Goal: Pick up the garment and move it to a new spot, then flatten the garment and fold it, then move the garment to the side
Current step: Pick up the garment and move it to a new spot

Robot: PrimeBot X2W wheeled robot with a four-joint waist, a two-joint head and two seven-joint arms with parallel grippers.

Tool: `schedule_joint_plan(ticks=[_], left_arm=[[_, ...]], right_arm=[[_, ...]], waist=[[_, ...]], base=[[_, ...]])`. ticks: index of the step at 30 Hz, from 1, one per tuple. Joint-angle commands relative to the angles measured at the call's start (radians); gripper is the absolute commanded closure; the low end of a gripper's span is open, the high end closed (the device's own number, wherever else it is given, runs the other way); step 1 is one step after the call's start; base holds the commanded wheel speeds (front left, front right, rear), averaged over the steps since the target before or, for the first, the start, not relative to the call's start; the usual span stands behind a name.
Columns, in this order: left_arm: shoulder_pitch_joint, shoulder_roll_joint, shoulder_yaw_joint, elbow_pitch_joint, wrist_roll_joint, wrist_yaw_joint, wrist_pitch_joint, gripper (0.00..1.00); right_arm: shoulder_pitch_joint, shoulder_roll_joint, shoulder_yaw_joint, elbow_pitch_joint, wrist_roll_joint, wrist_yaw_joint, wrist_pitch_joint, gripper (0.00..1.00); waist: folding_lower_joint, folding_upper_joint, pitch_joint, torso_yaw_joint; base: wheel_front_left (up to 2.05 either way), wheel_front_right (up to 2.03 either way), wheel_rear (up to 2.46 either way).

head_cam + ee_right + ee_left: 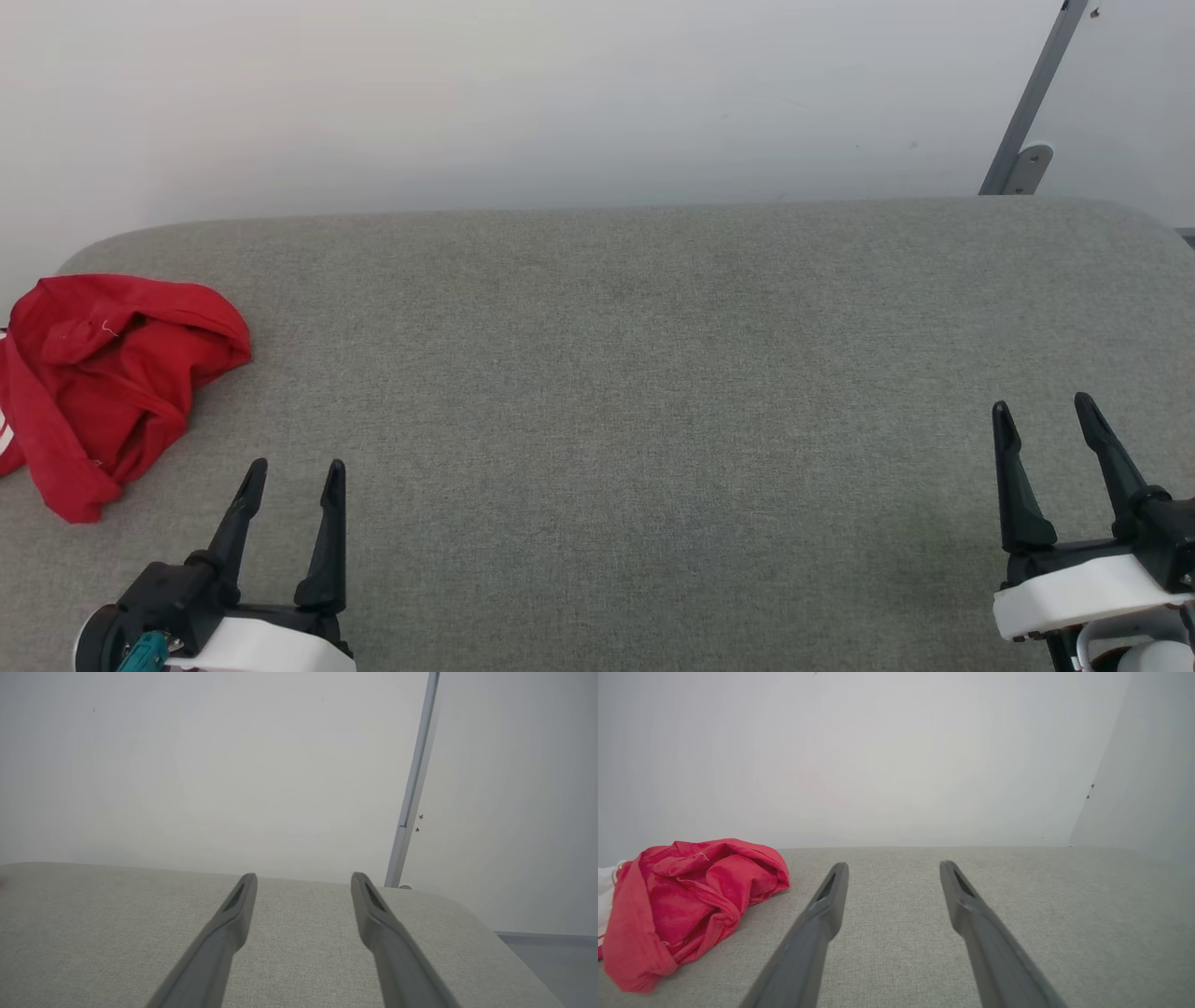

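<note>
Grey padded surface [616, 392] with rounded far corners stretches wide below a pale wall [467, 93], open from its middle to its right edge. At the left edge lies the garment [103, 383], bunched, with its long axis running far to near; its collar direction is unclear. The left gripper [297, 469], near the heap, and the right gripper [1044, 407], well apart from it, both have their fingers spread and hold nothing.

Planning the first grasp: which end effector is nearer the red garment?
Left. The left end effector sits just beside the garment; the right end effector is far across the grey surface.
</note>
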Motion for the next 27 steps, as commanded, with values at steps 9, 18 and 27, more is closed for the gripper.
schedule_joint_plan(ticks=[9,18,27], left_arm=[[-0.011,0.001,0.01,0.006,-0.018,-0.004,-0.005,0.0],[-0.019,-0.012,0.046,0.023,-0.028,-0.004,-0.005,0.0],[-0.021,-0.035,0.105,0.048,-0.012,-0.004,-0.005,0.0]], right_arm=[[0.012,0.003,0.005,-0.01,-0.004,0.0,-0.006,0.0],[0.019,-0.005,0.035,-0.011,0.002,0.0,-0.006,0.0],[0.014,-0.015,0.081,-0.008,0.013,0.0,-0.006,0.0]], waist=[[0.0,-0.0001,-0.001,0.007],[0.0,-0.0001,-0.009,0.053],[0.0,-0.0001,-0.03,0.179]], base=[[0.0,0.0,0.0],[0.0,0.0,0.0],[0.0,0.0,0.0]])
